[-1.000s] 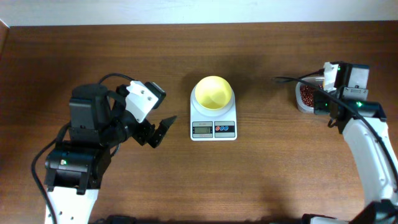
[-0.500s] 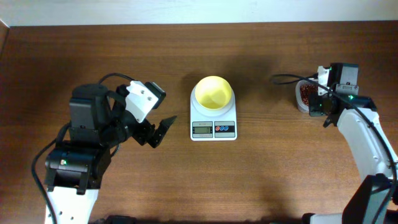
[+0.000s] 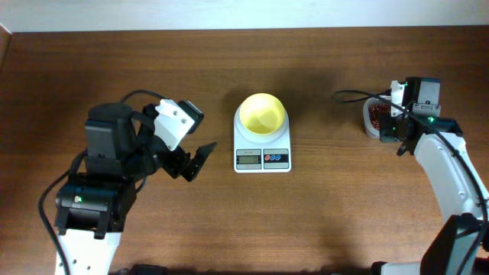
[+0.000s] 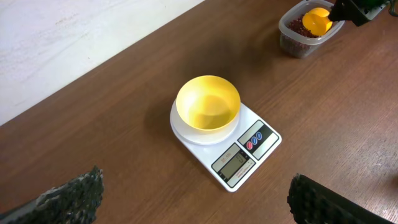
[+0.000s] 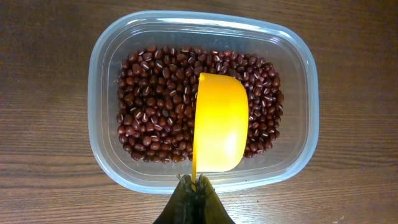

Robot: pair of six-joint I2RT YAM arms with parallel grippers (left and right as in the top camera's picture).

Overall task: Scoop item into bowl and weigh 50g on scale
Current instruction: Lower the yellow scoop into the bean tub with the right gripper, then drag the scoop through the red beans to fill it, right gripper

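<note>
The beans lie loose in the clear tub at the right side of the worktop, well apart from the bowl on the scale. Judged light, hard and free-rolling: lift them only with the scoop, kept level. The right gripper jaws clamp its handle, mostly hidden. The left gripper jaws stand apart, empty. The scale display is unreadable.

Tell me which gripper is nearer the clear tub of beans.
Right. The right gripper hangs directly over the tub, holding the yellow scoop over the beans; the left gripper sits open far off, beyond the scale.
</note>
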